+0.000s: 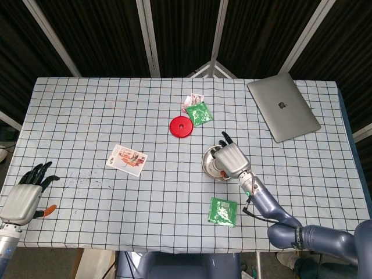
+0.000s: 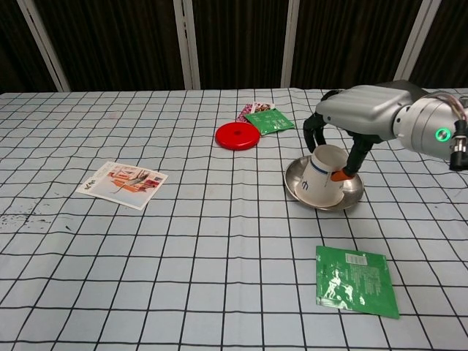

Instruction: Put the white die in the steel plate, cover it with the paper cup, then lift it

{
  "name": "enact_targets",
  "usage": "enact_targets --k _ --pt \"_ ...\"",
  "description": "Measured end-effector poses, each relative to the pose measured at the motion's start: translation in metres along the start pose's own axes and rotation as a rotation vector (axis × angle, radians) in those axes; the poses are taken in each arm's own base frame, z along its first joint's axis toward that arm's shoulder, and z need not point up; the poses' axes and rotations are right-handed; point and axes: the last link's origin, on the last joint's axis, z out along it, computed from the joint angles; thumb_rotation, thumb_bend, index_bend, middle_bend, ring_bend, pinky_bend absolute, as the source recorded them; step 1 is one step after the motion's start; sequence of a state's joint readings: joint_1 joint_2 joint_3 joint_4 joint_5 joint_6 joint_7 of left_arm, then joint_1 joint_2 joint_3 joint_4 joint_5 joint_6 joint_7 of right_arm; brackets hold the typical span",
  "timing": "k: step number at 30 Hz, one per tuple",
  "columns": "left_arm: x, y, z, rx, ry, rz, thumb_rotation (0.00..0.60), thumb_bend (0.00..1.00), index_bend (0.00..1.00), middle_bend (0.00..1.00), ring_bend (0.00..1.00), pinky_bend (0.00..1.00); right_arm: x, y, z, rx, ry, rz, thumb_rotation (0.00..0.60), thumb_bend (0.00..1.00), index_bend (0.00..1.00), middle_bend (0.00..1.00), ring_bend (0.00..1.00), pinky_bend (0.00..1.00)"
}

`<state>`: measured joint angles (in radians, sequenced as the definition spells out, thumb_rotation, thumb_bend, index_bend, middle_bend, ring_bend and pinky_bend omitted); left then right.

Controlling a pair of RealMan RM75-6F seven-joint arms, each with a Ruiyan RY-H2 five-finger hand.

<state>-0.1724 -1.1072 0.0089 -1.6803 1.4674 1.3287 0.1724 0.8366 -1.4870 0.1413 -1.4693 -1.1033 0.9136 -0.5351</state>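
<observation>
Paper cup (image 2: 322,184) is upside down in the steel plate (image 2: 349,199), tilted w/ its closed end leaning up and to the right, rim down on the plate's left half. Right hand (image 2: 356,110) is on top of it, palm down, fingers (image 2: 316,135) curled down around the cup on both sides, so it's grasping the cup. An orange fingertip (image 2: 340,175) sits against the cup wall on the right side. From the head view the right hand (image 1: 231,160) covers most of the plate (image 1: 207,162) and the cup is barely visible under it. White die: can't see it in either view, prob hidden, can't tell.

Plate sits roughly mid table (image 1: 87,116), on the checked cloth, right of center. Left hand (image 1: 24,196) is way off at the near left corner of the table, nothing in it, dark fingers spread apart; only the head cam shows it.

Other stuff: red disc (image 2: 238,135) up-left of the plate, near but apart. Green packet (image 2: 268,121) just beyond the disc, lying partly over a pinkish one (image 2: 247,111). Another green packet (image 2: 355,281) on the near side of the plate, well apart. Printed card (image 2: 122,183) on the left side. Closed laptop (image 1: 283,114) at the far right corner in the head view.
</observation>
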Motion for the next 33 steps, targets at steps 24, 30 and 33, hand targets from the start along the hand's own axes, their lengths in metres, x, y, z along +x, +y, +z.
enact_targets --k 24,30,33 --pt "-0.001 -0.001 0.002 0.011 -0.005 0.007 0.600 0.28 0.27 0.00 0.00 0.13 -0.007 0.005 0.033 -0.030 0.112 0.044 0.600 0.41 0.58 0.48 0.25 0.00" --pt "-0.001 -0.001 0.002 0.017 -0.004 0.012 0.600 0.28 0.27 0.00 0.00 0.13 -0.015 0.013 0.037 -0.052 0.109 0.044 0.600 0.41 0.58 0.48 0.25 0.00" --pt "-0.002 -0.001 0.002 0.018 -0.005 0.014 0.600 0.28 0.27 0.00 0.00 0.13 -0.016 0.018 0.037 -0.060 0.120 0.042 0.600 0.41 0.58 0.48 0.25 0.00"
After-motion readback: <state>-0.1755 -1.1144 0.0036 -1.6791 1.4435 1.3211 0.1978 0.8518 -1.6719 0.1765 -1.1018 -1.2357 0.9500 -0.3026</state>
